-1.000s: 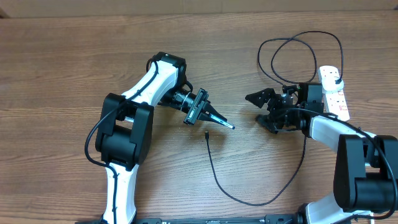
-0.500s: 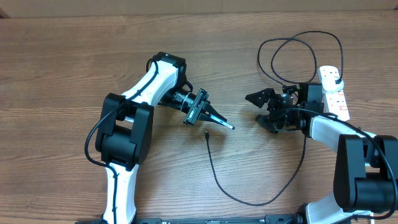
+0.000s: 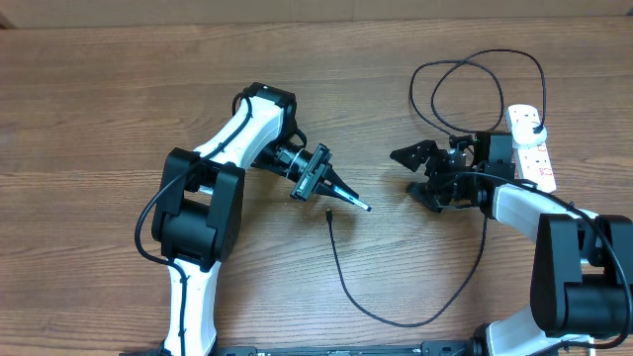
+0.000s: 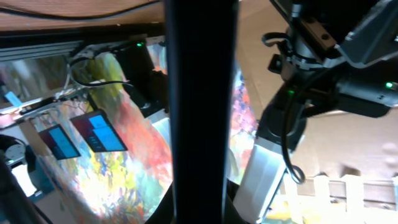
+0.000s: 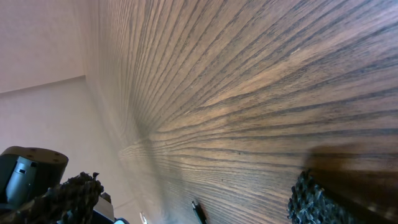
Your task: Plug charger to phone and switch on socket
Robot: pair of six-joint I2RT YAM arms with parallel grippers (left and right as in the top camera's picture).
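Overhead, phone (image 3: 358, 201): edge-on in left gripper (image 3: 341, 191), its far end aimed near the charger (image 3: 327, 214) tip, I think so the tip can enter.
Charger tip: lies free on worktop (image 3: 99, 99), just beside phone; cable runs toward socket (image 3: 531, 148).
Left gripper: clenched on phone.
Right gripper (image 3: 419, 178): spread wide, empty, probably waiting to take the tip.

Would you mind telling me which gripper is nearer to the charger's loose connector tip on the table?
Left. The left gripper, holding the phone, is close beside the connector tip; the right gripper sits well off to its right, open.
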